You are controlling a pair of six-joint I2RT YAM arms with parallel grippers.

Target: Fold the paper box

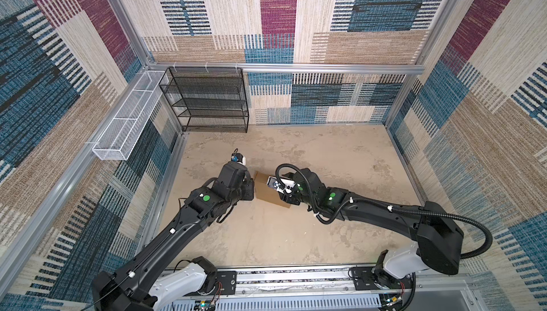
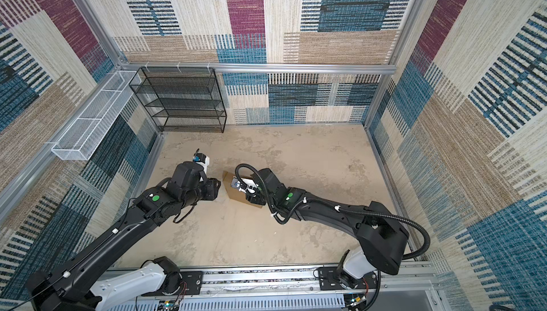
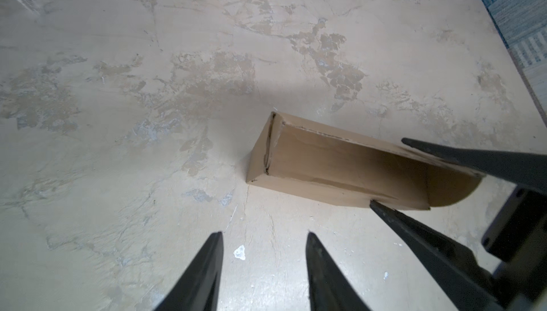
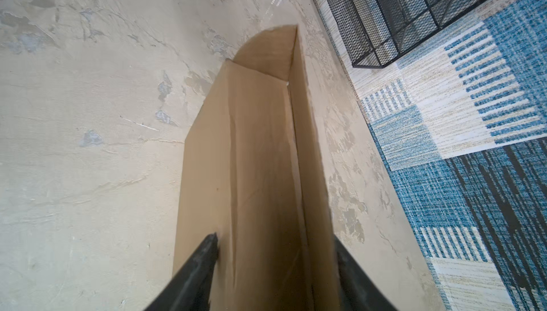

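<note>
The paper box (image 1: 265, 190), plain brown cardboard, rests on the table's middle in both top views (image 2: 233, 195). It is partly folded, and a rounded flap (image 4: 268, 55) sticks out at one end. My right gripper (image 4: 274, 237) straddles the near end of the paper box (image 4: 251, 161) with one finger against each side, not yet shut on it. The left wrist view shows those two fingers (image 3: 473, 161) straddling the paper box (image 3: 340, 161). My left gripper (image 3: 264, 233) hangs open over bare table just left of the box, a short gap away, with nothing between its fingers.
A black mesh shelf rack (image 1: 207, 99) stands at the back left against the wall and also shows in the right wrist view (image 4: 414, 13). A white mesh basket (image 1: 127, 117) hangs on the left wall. Patterned walls close in the table on three sides.
</note>
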